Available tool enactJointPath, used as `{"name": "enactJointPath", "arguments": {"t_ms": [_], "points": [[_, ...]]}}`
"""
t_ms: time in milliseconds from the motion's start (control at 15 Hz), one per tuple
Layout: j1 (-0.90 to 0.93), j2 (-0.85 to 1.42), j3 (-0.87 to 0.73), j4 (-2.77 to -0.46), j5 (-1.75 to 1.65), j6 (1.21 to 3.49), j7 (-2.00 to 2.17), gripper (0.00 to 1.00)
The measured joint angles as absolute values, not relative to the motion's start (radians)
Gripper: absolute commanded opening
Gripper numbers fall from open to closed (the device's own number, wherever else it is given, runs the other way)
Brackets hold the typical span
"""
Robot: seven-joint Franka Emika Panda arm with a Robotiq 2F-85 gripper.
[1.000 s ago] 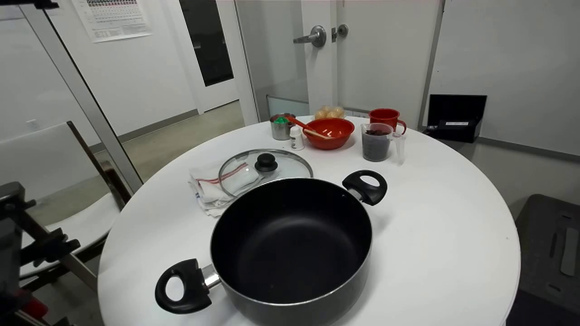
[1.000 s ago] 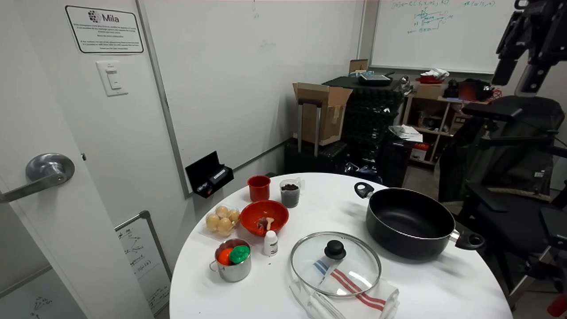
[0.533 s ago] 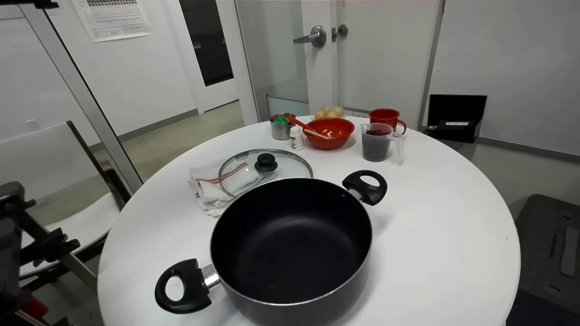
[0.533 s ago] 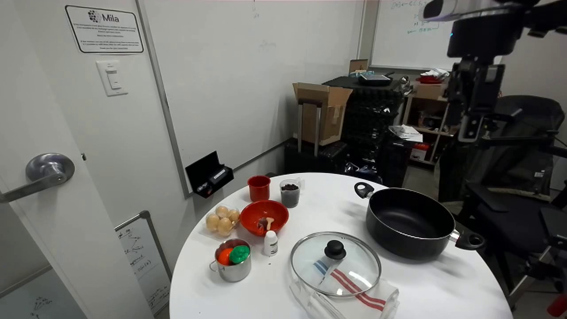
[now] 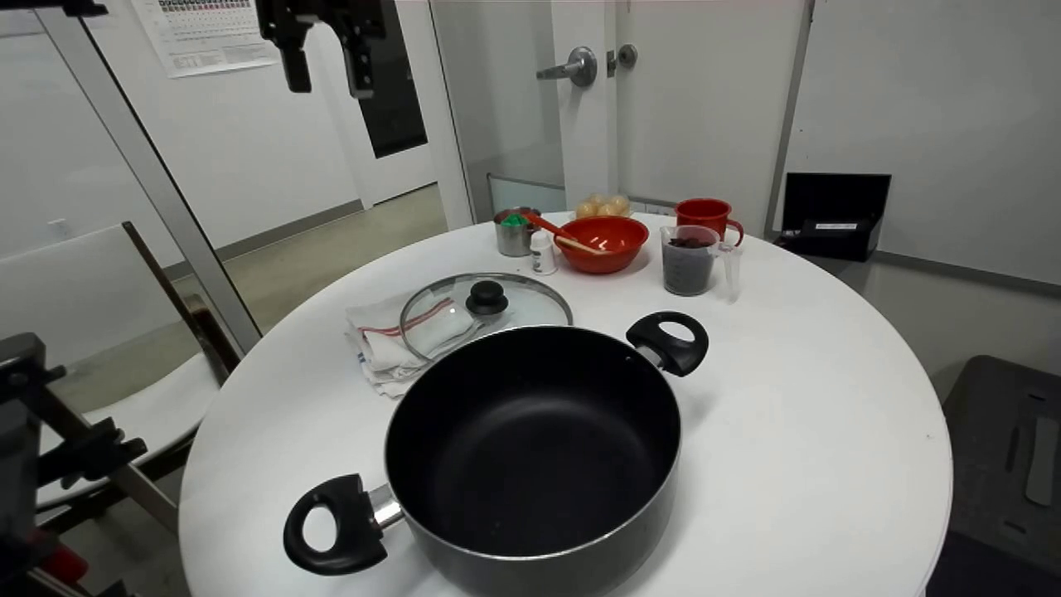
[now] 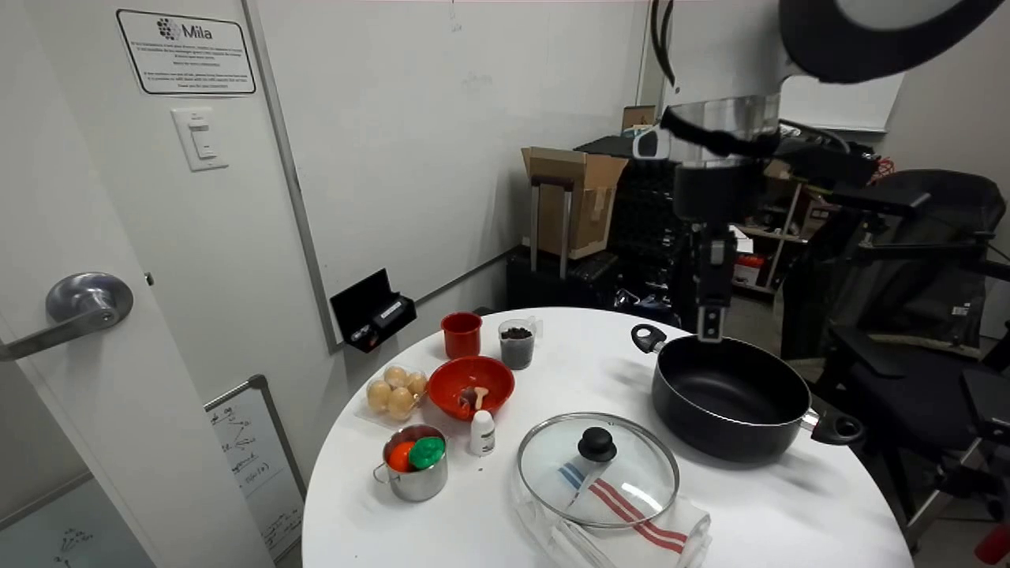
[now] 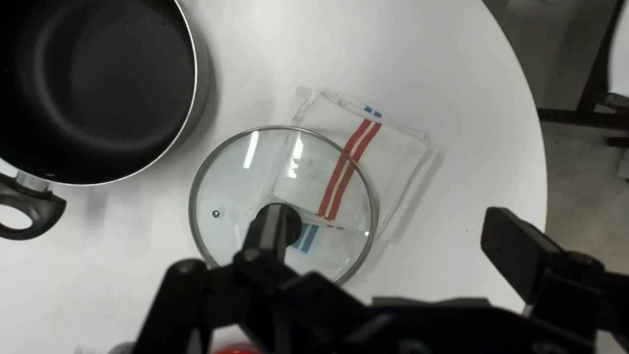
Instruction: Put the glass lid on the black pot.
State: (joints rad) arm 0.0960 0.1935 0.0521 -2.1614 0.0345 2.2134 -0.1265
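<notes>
The gripper hangs with fingers wide apart, and the glass lid lies partly on cloth, beside the black pot.

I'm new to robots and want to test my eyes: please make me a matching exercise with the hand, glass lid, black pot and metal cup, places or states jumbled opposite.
Things
1. Hand
2. Glass lid
3. Black pot
4. Metal cup

Places and states
A. Wide, uncovered, dark inside
B. Holds something green and something orange-red
C. Open, up in the air
D. Lying partly over the striped cloth

Pairs: 1-C; 2-D; 3-A; 4-B
</notes>
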Motion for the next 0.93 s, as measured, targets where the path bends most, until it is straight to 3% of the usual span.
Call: {"name": "enactJointPath", "arguments": {"t_ms": [933], "points": [[0.092,0.714,0.032,-1.842,-0.014,2.34,-0.004,1.0]]}}
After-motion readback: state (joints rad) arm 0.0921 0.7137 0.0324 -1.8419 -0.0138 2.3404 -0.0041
